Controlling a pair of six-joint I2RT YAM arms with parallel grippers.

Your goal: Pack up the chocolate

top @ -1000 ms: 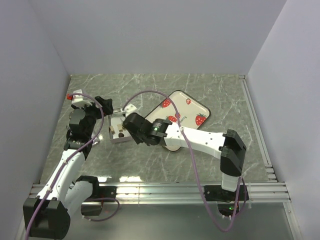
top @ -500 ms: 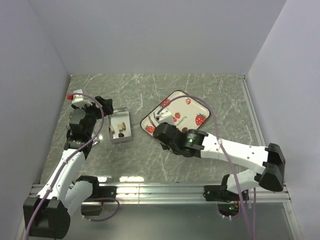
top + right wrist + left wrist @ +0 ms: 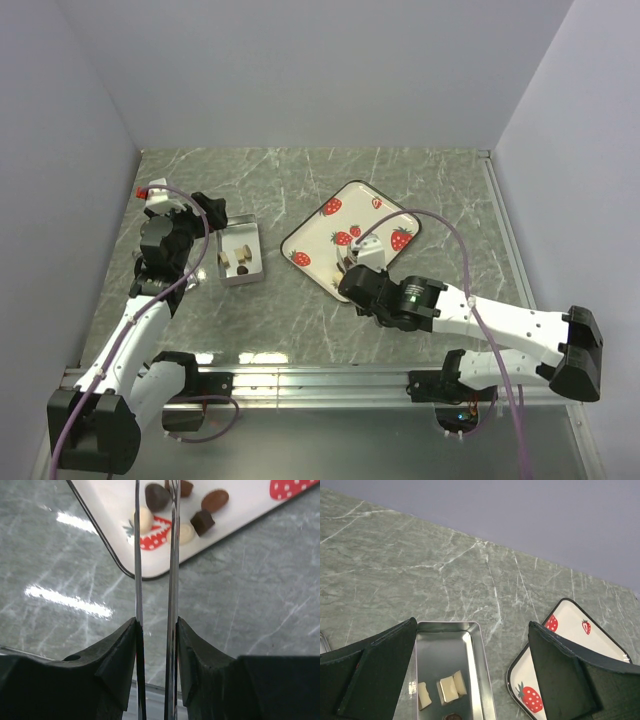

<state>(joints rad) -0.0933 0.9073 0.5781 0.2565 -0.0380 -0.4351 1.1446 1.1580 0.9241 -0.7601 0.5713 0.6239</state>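
Since a second ago the right arm has swung off the tin [image 3: 248,238] and now hangs over the near edge of the strawberry tray [image 3: 362,216]; the left arm has kept its place beside the tin. The right claw [image 3: 156,630] stands narrow, its pads pressed on a pair of thin metal tongs [image 3: 171,565]. The two blades run straight ahead with a slim gap between them. Their tips pass out of the top of the right wrist view, so I cannot tell whether they pinch anything. The left claw [image 3: 472,660] gapes wide and holds nothing, hovering above the tin.

Loose chocolate [image 3: 202,522] lies on the tray's near corner, in a small cluster. A dark piece [image 3: 157,496] shows in the gap between the blades. A cream round [image 3: 144,520] sits between them. A brown oval [image 3: 215,500] has its long axis slanting up to the right.

More chocolate is in the tin. Cream blocks [image 3: 451,687] stand side by side, their long sides roughly along the tin's length. A dark piece [image 3: 452,716] sits at the frame's lower edge.

Only the top view shows both arms, with tin and tray apart on the desk [image 3: 450,200]. The tray's cluster is plain only from the right wrist, the tin's contents from the left.
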